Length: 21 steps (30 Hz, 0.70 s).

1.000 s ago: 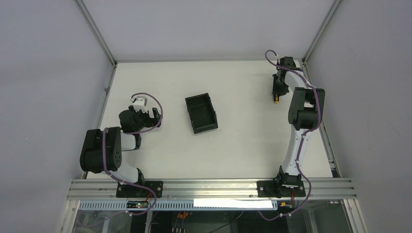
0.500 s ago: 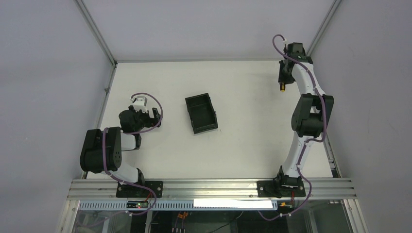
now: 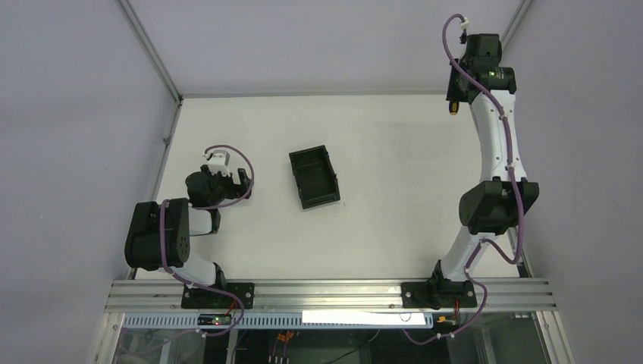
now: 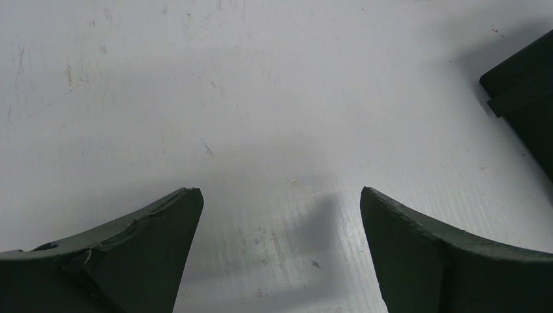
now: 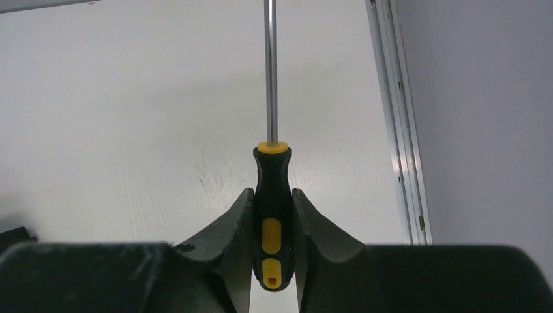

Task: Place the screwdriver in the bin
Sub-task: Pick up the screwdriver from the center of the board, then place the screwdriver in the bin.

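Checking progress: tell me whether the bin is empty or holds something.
Empty. In the top view the bin shows only bare floor; the screwdriver is clamped in the right tool, far off.

Quantities present: one screwdriver (image 5: 272, 163), one bin (image 3: 314, 177), one table (image 3: 394, 220), and two grippers, namely one left gripper (image 4: 279, 192) and one right gripper (image 5: 272, 193).
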Each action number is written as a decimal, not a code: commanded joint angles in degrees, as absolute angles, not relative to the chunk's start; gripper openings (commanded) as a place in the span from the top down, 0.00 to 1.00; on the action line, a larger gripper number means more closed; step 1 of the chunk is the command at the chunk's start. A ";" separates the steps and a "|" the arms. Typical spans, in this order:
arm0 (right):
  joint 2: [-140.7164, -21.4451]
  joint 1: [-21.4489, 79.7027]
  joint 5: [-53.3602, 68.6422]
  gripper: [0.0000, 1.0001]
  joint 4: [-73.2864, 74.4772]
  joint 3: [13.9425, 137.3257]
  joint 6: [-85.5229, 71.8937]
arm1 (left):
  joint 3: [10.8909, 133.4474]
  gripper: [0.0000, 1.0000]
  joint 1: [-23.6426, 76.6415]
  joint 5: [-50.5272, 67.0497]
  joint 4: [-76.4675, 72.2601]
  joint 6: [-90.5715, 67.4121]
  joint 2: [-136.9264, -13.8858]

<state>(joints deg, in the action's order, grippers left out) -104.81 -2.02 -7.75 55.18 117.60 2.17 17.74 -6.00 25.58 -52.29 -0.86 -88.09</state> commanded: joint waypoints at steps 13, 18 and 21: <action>-97.30 10.37 -15.11 1.00 62.72 122.72 -2.06 | 18.72 0.01 -6.06 25.91 -54.18 -0.53 -87.19; -97.15 17.50 -17.39 1.00 62.19 121.91 -4.32 | 18.72 0.01 -6.06 25.85 -54.14 -0.53 -87.19; -97.62 23.03 -19.00 1.00 61.93 122.43 -5.75 | 18.72 0.01 -6.06 25.84 -54.13 -0.53 -87.19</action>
<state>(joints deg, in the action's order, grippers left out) -100.64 17.87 -15.31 62.78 121.69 -2.61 17.74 -6.00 25.58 -52.29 -0.86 -88.09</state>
